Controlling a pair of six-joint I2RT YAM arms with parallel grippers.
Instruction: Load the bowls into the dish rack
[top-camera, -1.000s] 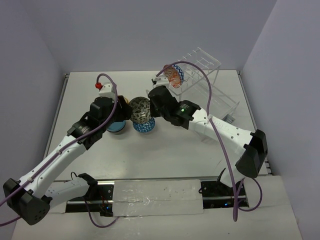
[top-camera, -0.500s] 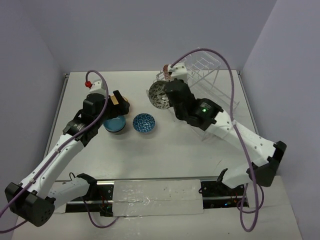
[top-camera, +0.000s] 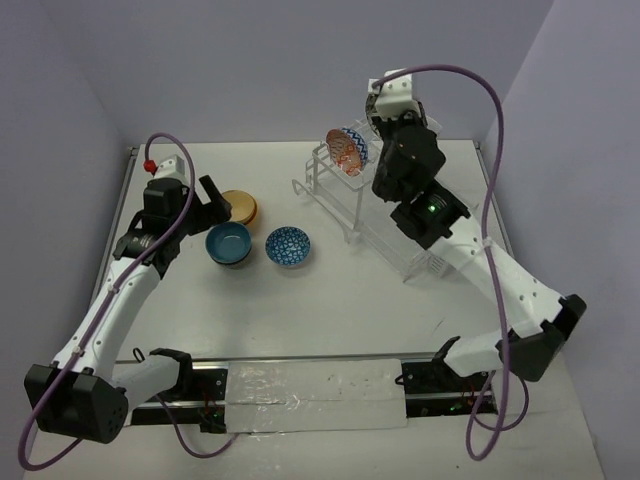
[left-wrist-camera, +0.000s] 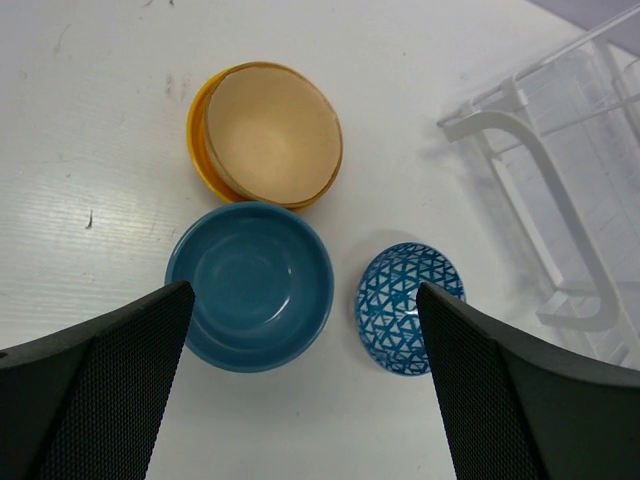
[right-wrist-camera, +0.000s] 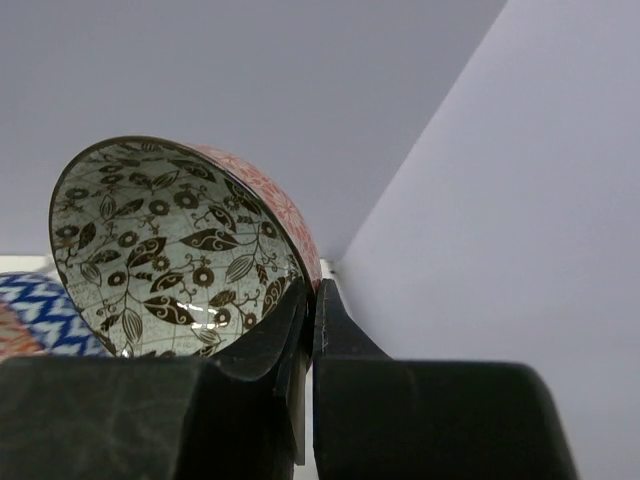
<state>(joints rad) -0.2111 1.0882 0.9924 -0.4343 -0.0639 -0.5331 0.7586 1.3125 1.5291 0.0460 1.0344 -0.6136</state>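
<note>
Left claw (left-wrist-camera: 303, 292): jaws wide apart, empty, above plain blue bowl (left-wrist-camera: 250, 285), tan bowl (left-wrist-camera: 270, 130) nested in orange-yellow bowl (left-wrist-camera: 198, 140), and blue lattice bowl (left-wrist-camera: 405, 310), all on desk (left-wrist-camera: 80, 120).
Right claw (right-wrist-camera: 312, 295): pinched on rim of leaf-patterned bowl (right-wrist-camera: 170, 250), aloft near dish rack (left-wrist-camera: 545, 195).
Zigzag bowl (top-camera: 347, 150): stands in rack's top.

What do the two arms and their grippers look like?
The left arm and right arm have white links, black joints and a purple cable each. A red plug sits at the left wrist. Left fingers are black mesh-textured, right fingers plain black.
</note>
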